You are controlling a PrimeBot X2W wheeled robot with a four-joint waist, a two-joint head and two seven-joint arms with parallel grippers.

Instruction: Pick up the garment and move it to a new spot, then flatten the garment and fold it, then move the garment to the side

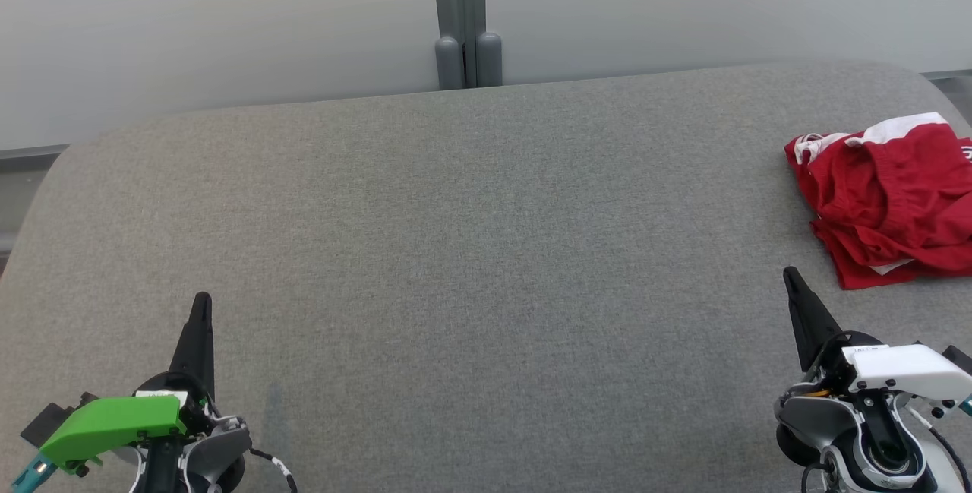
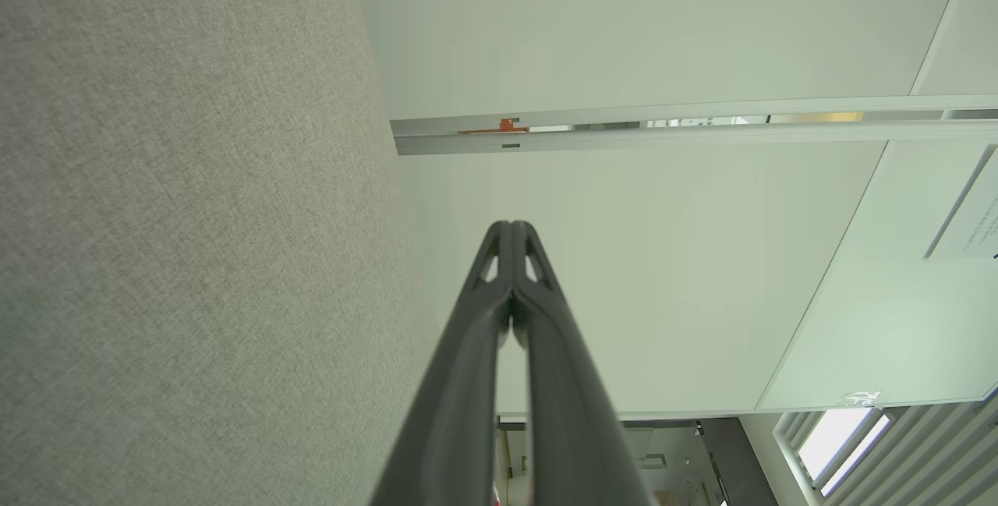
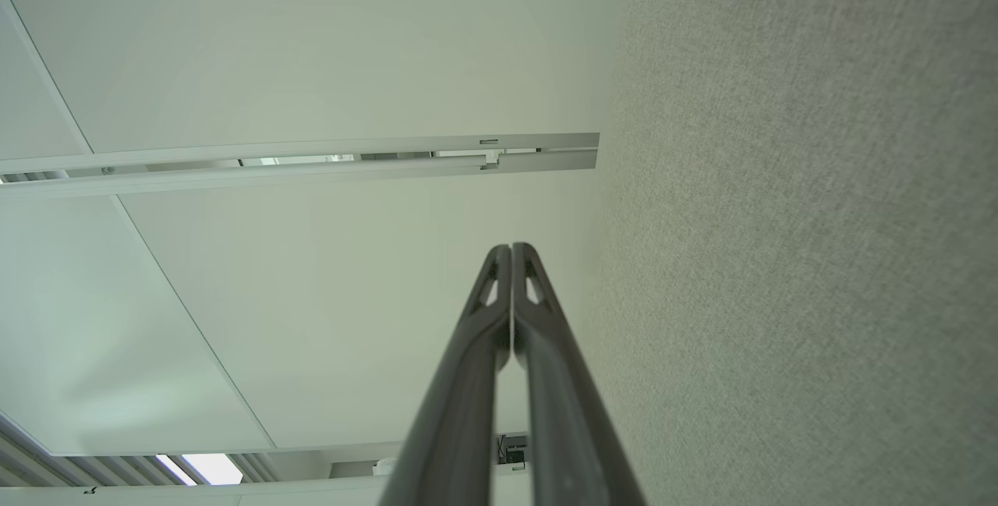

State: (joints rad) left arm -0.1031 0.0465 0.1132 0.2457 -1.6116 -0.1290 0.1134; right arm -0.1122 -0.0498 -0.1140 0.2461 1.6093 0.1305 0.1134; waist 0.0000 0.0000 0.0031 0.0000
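while two claws [image 1: 201, 299] [image 1: 790, 273] sit closed, one garment [image 1: 888, 197] lies.

One red-and-white garment [image 1: 888, 197], one grey fabric-covered table [image 1: 471, 250]. Of my own I count two: one left gripper [image 1: 201, 301] and one right gripper [image 1: 790, 274], each with two long dark fingers [image 2: 464, 381]. Behind the table, two rounded grey posts [image 1: 448, 60].
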